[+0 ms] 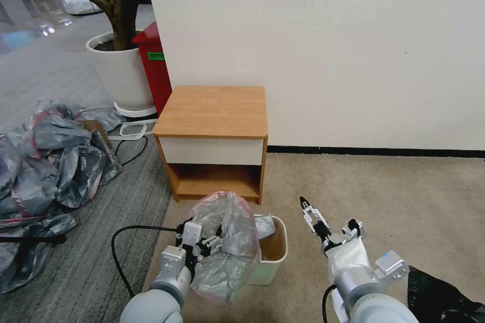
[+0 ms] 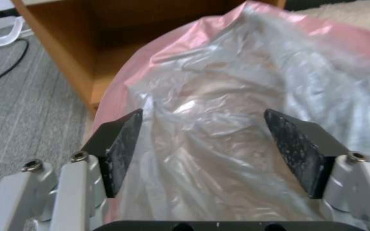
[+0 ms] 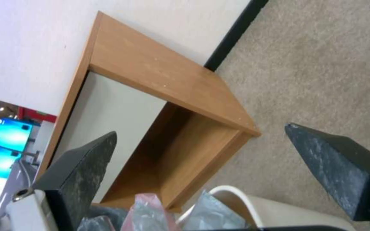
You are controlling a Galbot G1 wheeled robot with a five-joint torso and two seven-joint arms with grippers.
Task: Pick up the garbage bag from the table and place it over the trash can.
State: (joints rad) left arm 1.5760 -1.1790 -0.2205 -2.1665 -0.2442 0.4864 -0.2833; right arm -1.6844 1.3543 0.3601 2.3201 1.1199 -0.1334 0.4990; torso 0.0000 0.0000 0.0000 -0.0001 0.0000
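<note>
The garbage bag point(image 1: 230, 242), crinkled grey with a pink rim band, stands puffed up over the left side of the cream trash can point(image 1: 281, 250), and part of it hangs inside. My left gripper point(image 1: 209, 243) is at the bag's left side. In the left wrist view it point(image 2: 204, 112) is open, the plastic point(image 2: 219, 128) spread loosely between its pads. My right gripper point(image 1: 310, 214) hovers open just right of the can, holding nothing point(image 3: 201, 130). The table point(image 1: 212, 111) stands behind the can with a bare top.
A heap of grey bags point(image 1: 45, 171) covers the floor at the left. A red bin point(image 1: 154, 68) and a white planter point(image 1: 118, 73) stand behind the table's left corner. A black bag point(image 1: 444, 298) lies at the lower right. A black cable point(image 1: 131, 229) loops beside my left arm.
</note>
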